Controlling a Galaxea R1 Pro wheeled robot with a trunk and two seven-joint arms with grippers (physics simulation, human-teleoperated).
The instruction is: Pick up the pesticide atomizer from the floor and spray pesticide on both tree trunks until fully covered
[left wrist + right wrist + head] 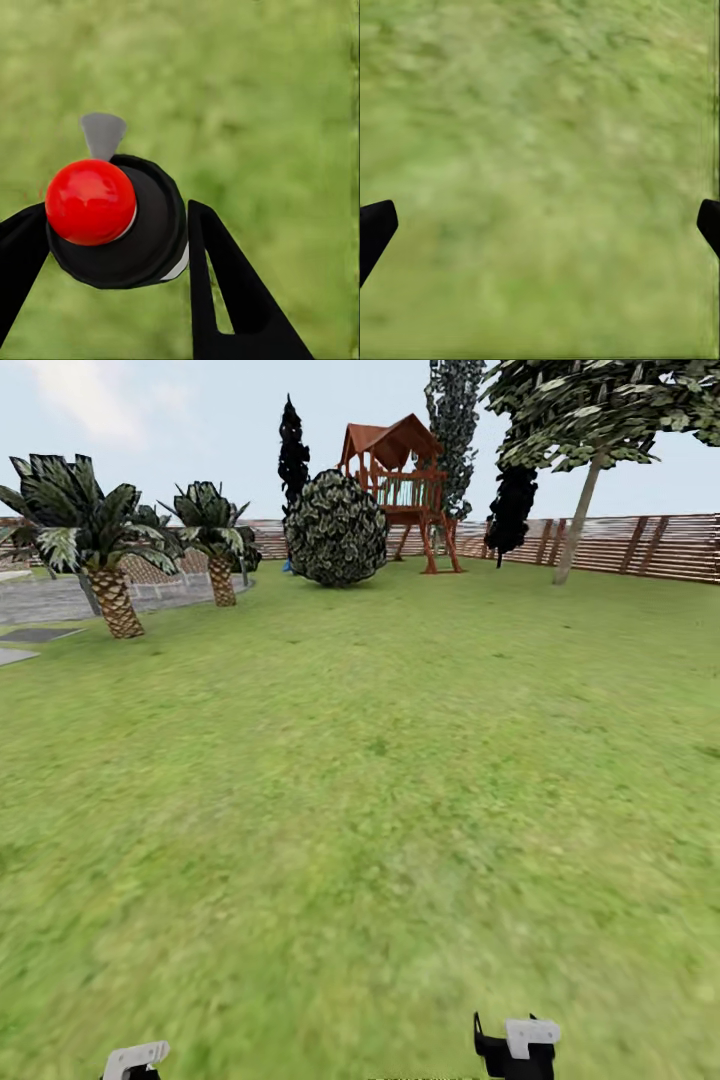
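In the left wrist view the pesticide atomizer (146, 232) has a round black body, a red knob (90, 201) and a grey nozzle (102, 135). My left gripper (112, 217) is shut on it, one black finger (225, 285) on each side, above the grass floor (270, 112). My right gripper (544, 217) is open with only grass between its tips. In the head view both grippers show at the bottom edge, left (135, 1060) and right (515, 1045). One of the trees stands far off at the right, with a leaning grey tree trunk (580, 520) by the fence.
The lawn (380, 780) stretches ahead. Two scaly palms (112, 595) and grey paving (40, 600) lie at the far left. A round shrub (337, 528), a wooden play tower (400, 485), dark conifers (293, 455) and a slatted fence (650, 545) line the back.
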